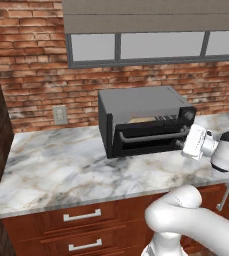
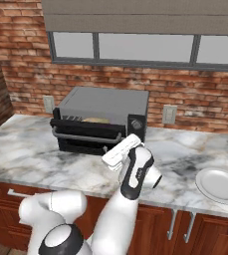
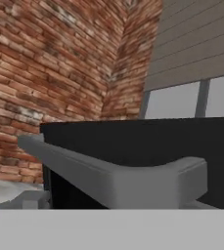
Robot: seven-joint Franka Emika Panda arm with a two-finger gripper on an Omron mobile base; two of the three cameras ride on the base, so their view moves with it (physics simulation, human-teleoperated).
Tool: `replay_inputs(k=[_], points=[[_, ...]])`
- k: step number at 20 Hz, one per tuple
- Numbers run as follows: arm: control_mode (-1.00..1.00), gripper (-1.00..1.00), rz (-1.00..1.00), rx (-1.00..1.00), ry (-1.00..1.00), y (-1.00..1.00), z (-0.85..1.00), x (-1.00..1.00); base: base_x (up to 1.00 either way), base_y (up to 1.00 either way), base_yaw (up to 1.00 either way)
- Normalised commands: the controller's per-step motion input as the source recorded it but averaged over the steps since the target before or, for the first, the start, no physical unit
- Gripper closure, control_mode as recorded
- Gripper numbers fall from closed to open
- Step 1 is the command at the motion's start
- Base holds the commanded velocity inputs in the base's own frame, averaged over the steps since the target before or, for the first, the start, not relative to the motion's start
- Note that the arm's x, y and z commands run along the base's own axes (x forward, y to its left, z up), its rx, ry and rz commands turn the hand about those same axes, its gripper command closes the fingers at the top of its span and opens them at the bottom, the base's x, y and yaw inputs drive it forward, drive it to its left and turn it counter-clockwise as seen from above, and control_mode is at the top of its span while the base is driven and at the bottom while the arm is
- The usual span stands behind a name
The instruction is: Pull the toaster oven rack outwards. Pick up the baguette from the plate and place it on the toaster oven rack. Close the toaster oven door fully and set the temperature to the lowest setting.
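A brick-walled kitchen with a window strip under a grey blind; a marble bench (image 1: 61, 170) runs over wooden drawers. The gripper (image 1: 182, 143) is at the right end of the door (image 1: 148, 137), close against the door's bar handle (image 1: 153, 136). Its fingertips are hidden behind the white hand in both base views, and the hand view is cut off along the bottom, so I cannot tell whether the jaws are spread or pressed together, or whether they touch the handle. In the hand view the handle (image 3: 108, 176) fills the foreground, blurred and very near, with the dark door behind it.

The door is tilted partway, neither flat down nor shut, leaving a gap at its top. Through that gap a tan shape, the baguette (image 2: 94, 120), shows inside the oven (image 1: 136, 102); only its top edge is visible. The rack (image 1: 162, 119) is hard to make out: a few thin silver lines beside the bread. Of the knob column only the top knob (image 1: 188, 115) is clear in the left view; the rest is behind the hand.

A white plate (image 2: 220, 185) sits on the bench well to the right of the oven, cut by the frame edge. Wall sockets (image 1: 60, 115) flank the oven.
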Motion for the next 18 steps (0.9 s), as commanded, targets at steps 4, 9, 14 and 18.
replay_inputs(k=[4, 9, 14, 18], points=[[-1.00, -1.00, 0.00, 0.00, -0.07, 0.92, 0.61, 0.80, 0.00, 0.00, 0.00], [-1.00, -1.00, -0.17, 0.01, -0.03, 0.63, 0.27, 0.31, 0.00, 0.00, 0.00], [-1.00, -1.00, -0.40, 0.03, -0.01, 0.55, 0.16, 0.11, 0.00, 0.00, 0.00], [-1.00, -1.00, -0.53, 0.02, -0.09, 0.95, 0.09, 0.09, 0.00, 0.00, 0.00]])
